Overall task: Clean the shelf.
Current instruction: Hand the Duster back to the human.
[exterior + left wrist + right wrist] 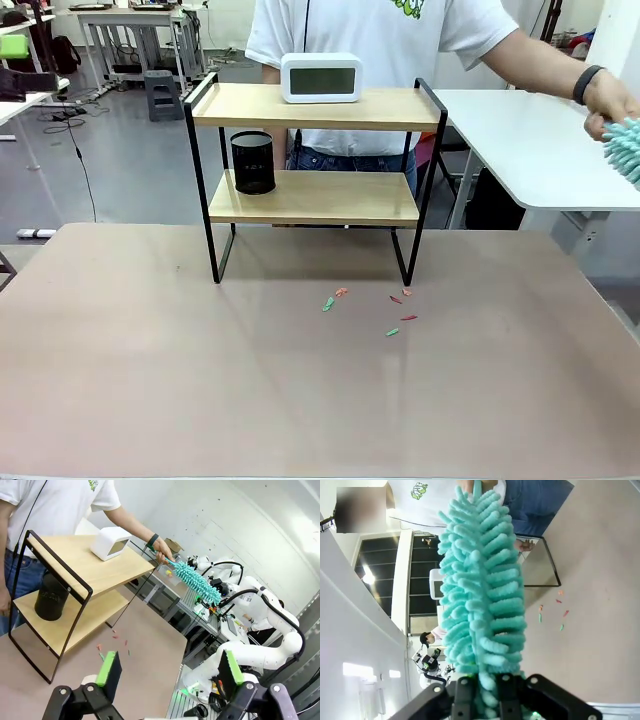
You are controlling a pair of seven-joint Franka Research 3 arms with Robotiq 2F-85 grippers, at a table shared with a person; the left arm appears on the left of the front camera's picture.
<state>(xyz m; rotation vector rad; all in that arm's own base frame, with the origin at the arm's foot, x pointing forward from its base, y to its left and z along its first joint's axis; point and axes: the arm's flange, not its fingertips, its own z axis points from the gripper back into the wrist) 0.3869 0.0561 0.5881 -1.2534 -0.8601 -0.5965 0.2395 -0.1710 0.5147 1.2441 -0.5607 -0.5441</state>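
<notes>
While the right claw [485,692] is closed on a teal duster [482,580] whose handle end is held by a person's hand [161,550], the left claw [167,667] is held open above the tabletop [150,380]; the shelf [310,200] is set on the tabletop's far side, a black cup [253,162] on its lower board, a white clock [321,77] on top.

I see left gripper [167,672]: black fingers, green pads [106,668]; person [380,40] at 12 o'clock: white tee, jeans, black wristband [587,83].
</notes>
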